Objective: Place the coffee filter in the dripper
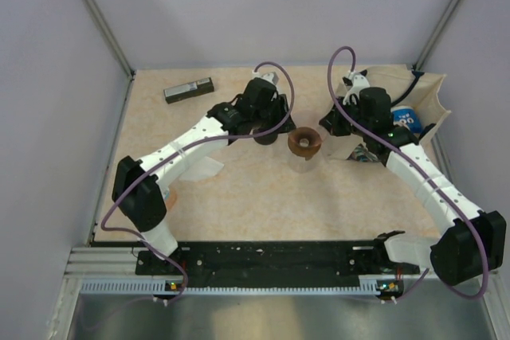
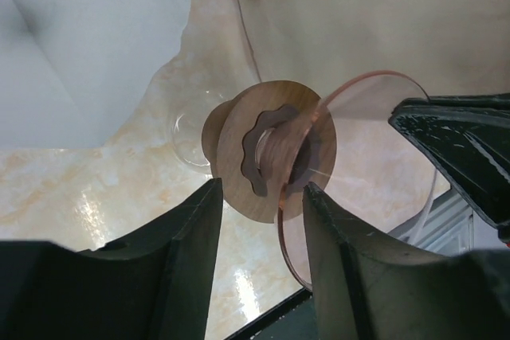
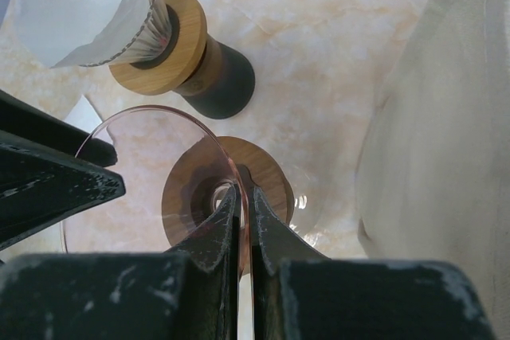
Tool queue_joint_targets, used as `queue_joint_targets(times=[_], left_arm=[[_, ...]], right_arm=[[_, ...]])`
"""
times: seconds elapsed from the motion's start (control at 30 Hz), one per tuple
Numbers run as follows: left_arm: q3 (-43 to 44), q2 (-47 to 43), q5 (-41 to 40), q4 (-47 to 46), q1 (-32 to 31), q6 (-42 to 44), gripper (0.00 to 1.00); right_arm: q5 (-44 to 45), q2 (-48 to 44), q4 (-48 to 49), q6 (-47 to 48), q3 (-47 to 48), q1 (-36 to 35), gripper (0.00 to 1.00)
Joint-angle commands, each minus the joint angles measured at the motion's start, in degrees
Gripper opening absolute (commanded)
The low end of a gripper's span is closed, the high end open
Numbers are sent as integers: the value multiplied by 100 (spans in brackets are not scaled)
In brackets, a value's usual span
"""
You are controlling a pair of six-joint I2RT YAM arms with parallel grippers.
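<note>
The dripper (image 1: pixel 305 142) is a clear pink-tinted glass cone with a brown wooden collar, standing on a clear glass at mid-table. My right gripper (image 1: pixel 327 131) is shut on its rim, with the fingers pinching the glass edge in the right wrist view (image 3: pixel 241 189). My left gripper (image 1: pixel 280 127) is open and empty just left of the dripper. In the left wrist view (image 2: pixel 263 189) the rim (image 2: pixel 291 220) lies between its jaws, close to the right finger. White coffee filters (image 3: pixel 80 5) sit in a wooden-ringed holder (image 3: pixel 191 53) with a dark base, to the left of the dripper.
A beige cloth bag (image 1: pixel 426 97) with a blue-and-white item (image 1: pixel 405 117) lies at the right, close to my right arm. A dark flat box (image 1: pixel 189 89) lies at the back left. White paper (image 1: pixel 209 166) shows under my left forearm. Walls enclose the table.
</note>
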State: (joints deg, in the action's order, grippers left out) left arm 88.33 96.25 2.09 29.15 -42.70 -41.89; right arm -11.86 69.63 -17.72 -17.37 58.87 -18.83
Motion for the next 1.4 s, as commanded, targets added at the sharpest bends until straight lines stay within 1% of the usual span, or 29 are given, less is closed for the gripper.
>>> queue_joint_targets(times=[0.0,0.17,0.2,0.33,0.37,0.4,0.53,0.67,0.7,0.77,0.93,1.1,1.23,1.37], left_arm=[[237,105,-86,3,-37,58,46],[228,201,-77,39,-54,67,35],[228,236,-51,39,-63,58,26],[211,368,20,65,-98,40,6],[210,386,2,100,-107,32,2],[202,421,-24,152,-107,40,0],[0,456,-77,205,-107,32,0],[8,474,-156,451,-125,5,0],[8,465,-356,504,-116,23,0],[8,509,-402,627,-116,14,0],[131,746,-297,1004,-125,-12,0],[395,975,-463,1453,-186,-12,0],[237,984,-455,1436,-248,-47,0],[-140,948,-437,1269,-248,-144,0]], right_arm=[[-115,42,-408,137,-200,28,0],[-62,78,-417,128,-341,29,0],[-36,86,-417,102,-367,28,0],[78,86,-417,75,-569,29,0],[104,95,-408,58,-613,28,0],[122,95,-417,49,-675,37,0],[227,130,-435,-21,-824,29,0],[622,314,-776,-188,-869,28,0],[693,376,-821,-267,-903,37,0],[781,429,-856,-398,-1026,28,0],[667,534,-821,-654,-1474,63,0],[483,579,-848,-786,-1896,379,0],[483,447,-848,-707,-2090,486,0],[465,455,-830,-645,-2160,486,0]])
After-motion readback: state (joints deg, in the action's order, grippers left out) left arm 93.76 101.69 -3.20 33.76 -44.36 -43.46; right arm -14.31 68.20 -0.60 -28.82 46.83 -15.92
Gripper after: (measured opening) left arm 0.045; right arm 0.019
